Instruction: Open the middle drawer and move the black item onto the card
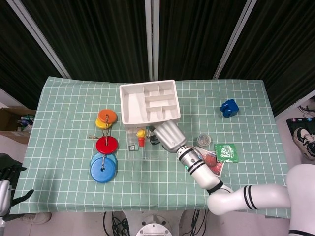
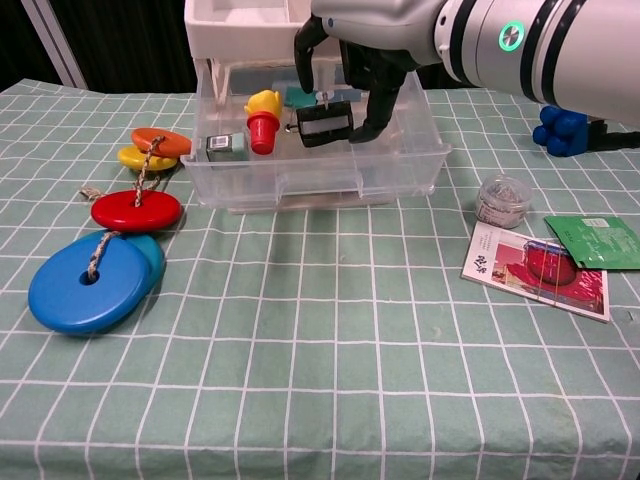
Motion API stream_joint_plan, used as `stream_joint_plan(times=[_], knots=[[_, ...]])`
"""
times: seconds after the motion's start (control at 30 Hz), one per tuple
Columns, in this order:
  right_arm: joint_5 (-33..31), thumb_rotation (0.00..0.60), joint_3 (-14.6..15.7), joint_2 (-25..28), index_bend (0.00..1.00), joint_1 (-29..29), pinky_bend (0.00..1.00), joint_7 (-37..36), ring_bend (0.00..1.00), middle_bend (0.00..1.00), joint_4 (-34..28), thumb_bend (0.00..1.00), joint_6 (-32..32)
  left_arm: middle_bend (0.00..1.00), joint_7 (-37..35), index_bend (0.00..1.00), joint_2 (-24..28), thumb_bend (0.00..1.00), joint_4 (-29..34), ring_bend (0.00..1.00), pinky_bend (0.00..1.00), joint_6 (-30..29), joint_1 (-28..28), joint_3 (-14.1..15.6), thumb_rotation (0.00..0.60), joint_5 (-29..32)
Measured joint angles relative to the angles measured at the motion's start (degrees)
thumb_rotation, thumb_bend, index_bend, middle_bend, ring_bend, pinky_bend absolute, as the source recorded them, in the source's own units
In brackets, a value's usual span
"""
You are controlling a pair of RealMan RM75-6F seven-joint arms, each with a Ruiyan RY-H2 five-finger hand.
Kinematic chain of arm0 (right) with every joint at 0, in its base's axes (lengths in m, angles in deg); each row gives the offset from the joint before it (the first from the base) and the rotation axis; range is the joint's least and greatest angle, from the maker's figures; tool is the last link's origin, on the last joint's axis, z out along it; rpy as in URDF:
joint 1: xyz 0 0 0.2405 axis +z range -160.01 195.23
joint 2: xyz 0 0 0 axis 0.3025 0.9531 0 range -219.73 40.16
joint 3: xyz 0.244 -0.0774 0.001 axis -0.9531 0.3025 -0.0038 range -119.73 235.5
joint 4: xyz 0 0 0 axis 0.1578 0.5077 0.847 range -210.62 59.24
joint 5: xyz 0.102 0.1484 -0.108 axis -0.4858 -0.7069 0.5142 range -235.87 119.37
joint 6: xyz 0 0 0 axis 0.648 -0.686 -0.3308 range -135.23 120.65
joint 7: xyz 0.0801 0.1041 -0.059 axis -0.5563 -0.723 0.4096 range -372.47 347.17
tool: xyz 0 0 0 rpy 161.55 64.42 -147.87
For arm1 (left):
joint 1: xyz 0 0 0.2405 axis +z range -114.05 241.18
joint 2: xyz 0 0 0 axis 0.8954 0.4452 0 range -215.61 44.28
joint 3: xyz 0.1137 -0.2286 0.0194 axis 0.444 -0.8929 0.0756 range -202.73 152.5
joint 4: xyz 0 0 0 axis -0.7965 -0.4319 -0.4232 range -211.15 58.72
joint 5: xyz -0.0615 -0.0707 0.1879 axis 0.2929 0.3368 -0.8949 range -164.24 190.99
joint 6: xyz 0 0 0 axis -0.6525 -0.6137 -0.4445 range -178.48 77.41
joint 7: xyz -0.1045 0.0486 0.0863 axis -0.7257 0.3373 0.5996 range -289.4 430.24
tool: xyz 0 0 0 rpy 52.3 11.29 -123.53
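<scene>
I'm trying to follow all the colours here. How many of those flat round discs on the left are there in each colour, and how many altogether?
Orange disc: 1
Yellow disc: 1
Red disc: 1
Blue disc: 1
Teal disc, mostly hidden under the blue one: 1
Total: 5 discs, strung along a cord.
</scene>
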Motion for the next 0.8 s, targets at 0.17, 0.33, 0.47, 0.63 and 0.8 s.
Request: stream_joint_plan(times=[0.17,0.33,0.47,0.63,0.8], knots=[[-0.2,0.600,0.3,-1.4,0.46,0.4,0.93,0.2,0.88,0.93,1.5,0.18,0.2,0.25,-0.4,0.31,-0.1,0.00,-0.4,0.22,0.21,0.0,0.1,0.0,0.600,0.2],[0.7,0.600,0.5,-2.6,0.58,0.4,0.94,0.4,0.89,0.94,2.8,0.23,-0.7,0.25,-0.9,0.32,-0.2,0.00,-0.7,0.22,0.21,0.1,0.2,0.0,0.600,0.2],[1.5,0.600,0.4,-3.0,0.60,0.0,0.94,0.1,0.90,0.94,2.9,0.24,-1.6,0.25,-1.4,0.32,-0.3,0.00,-1.0,0.22,0.21,0.1,0.3,0.0,0.600,0.1],[3.1,0.600,0.2,-2.5,0.61,-0.7,0.94,-0.9,0.90,0.94,1.8,0.25,-2.2,0.25,-1.5,0.32,-0.2,0.00,-1.0,0.22,0.21,0.0,0.3,-0.1,0.600,0.0],[6.5,0.600,0.0,-0.4,0.61,-2.1,0.94,-2.6,0.90,0.94,-2.1,0.25,-3.7,0.25,-1.3,0.32,0.1,0.00,-0.8,0.22,0.21,-0.2,0.3,-0.2,0.600,-0.3]])
